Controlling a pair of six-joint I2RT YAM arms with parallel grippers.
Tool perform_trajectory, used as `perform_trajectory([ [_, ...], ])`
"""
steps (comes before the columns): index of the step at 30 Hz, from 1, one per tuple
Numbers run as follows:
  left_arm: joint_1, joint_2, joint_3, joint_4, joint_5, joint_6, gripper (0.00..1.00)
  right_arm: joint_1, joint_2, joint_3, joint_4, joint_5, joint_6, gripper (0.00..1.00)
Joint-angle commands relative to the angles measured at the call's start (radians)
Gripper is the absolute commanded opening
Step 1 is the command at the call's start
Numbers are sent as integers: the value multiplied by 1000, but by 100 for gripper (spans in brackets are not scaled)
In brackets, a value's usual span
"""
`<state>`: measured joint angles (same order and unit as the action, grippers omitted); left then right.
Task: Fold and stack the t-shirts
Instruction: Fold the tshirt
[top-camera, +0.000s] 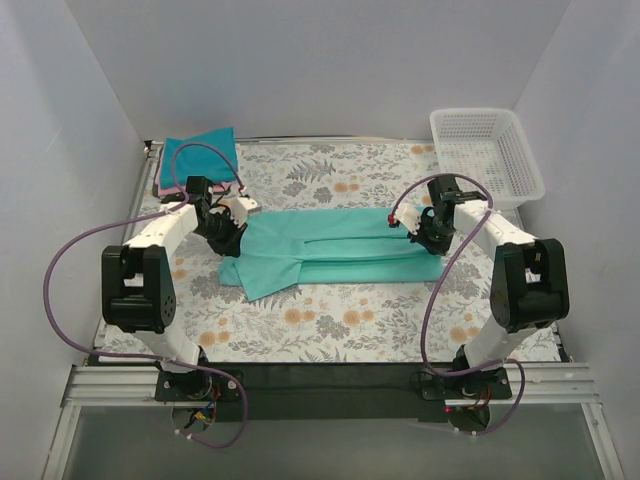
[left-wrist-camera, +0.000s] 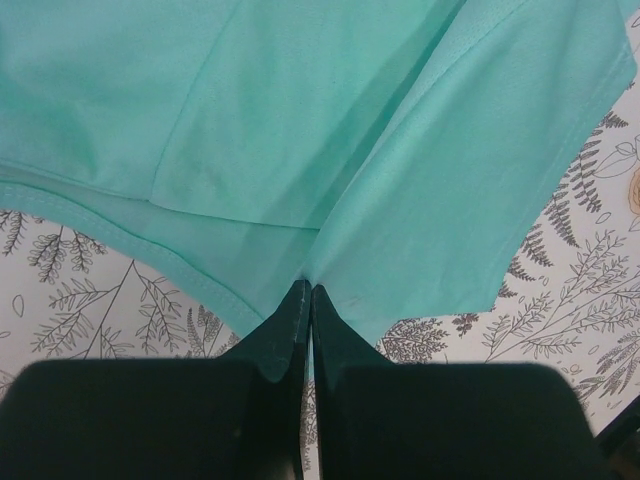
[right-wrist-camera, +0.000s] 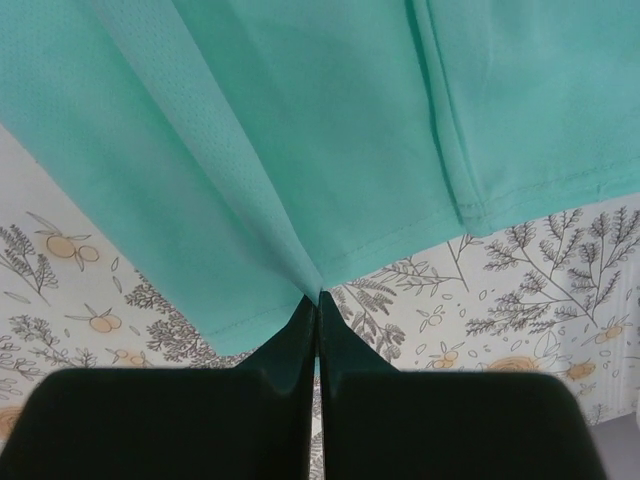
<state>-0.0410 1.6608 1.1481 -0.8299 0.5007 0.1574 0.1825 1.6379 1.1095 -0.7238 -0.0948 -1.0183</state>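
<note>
The sea-green t-shirt (top-camera: 320, 250) lies stretched across the middle of the floral table, its sides folded in lengthwise. My left gripper (top-camera: 232, 243) is shut on its left end, cloth pinched between the tips in the left wrist view (left-wrist-camera: 308, 288). My right gripper (top-camera: 428, 240) is shut on its right hem, pinched in the right wrist view (right-wrist-camera: 318, 297). The sea-green t-shirt fills the upper part of both wrist views (left-wrist-camera: 300, 120) (right-wrist-camera: 330, 130). The darker teal-blue t-shirt (top-camera: 200, 158) lies folded at the back left on top of the pink t-shirt (top-camera: 162, 185), of which only an edge shows.
A white mesh basket (top-camera: 485, 152) stands at the back right corner. The floral tablecloth (top-camera: 330, 325) covers the table. White walls enclose the left, back and right sides. The arm bases sit on a metal rail at the near edge.
</note>
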Motion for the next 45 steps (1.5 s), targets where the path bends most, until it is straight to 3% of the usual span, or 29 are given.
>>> perform_trajectory([
  [1, 7, 16, 32, 25, 1, -12, 0, -6, 39, 68, 3, -10, -40, 1],
  [34, 16, 168, 121, 92, -22, -53, 3, -15, 154, 110, 40, 32, -28, 1],
  [35, 16, 172, 134, 97, -24, -74, 8, -17, 157, 115, 38, 35, -23, 4],
  [39, 16, 142, 202, 38, 28, -107, 22, -15, 126, 131, 26, 27, 7, 41],
  [42, 16, 62, 208, -12, 88, -88, 39, -15, 86, 165, 3, 6, 47, 47],
  [45, 13, -8, 167, -46, 119, -76, 43, -15, 54, 202, -38, -23, 82, 48],
])
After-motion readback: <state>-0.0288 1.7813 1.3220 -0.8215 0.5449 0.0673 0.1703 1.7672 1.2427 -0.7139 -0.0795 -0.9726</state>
